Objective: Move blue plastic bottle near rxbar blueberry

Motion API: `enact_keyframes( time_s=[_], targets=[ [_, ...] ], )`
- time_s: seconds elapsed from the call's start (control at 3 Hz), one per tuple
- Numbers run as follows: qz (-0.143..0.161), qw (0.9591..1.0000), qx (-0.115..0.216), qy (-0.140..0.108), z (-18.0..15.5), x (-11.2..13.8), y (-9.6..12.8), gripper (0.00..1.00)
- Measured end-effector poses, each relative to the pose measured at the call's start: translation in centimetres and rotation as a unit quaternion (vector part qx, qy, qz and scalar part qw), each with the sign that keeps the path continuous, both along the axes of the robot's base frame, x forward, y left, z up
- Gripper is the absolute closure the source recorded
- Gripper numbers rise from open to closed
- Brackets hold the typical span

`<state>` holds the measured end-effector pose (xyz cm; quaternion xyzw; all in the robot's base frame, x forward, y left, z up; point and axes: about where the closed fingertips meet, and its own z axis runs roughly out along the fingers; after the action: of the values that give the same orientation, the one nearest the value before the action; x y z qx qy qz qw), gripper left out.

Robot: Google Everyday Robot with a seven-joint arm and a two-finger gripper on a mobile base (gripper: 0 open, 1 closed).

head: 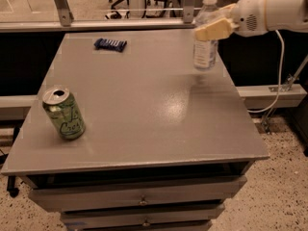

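Jaws clamped across the shoulder of the blue plastic bottle [204,49], a high grip that keeps it upright. Gripper [210,27] hangs over the bench [159,129] at its far right. Bottle base seems barely lifted. Rxbar blueberry [110,44] lies far left, well apart.
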<state>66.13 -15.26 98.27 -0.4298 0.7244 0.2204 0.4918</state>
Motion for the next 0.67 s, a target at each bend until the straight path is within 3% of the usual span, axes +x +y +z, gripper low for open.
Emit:
enact_keyframes(
  time_s=[0.67],
  targets=[
    [0.024,0.9978,0.023,-0.057,1.3,8.7,10.0,1.0]
  ],
)
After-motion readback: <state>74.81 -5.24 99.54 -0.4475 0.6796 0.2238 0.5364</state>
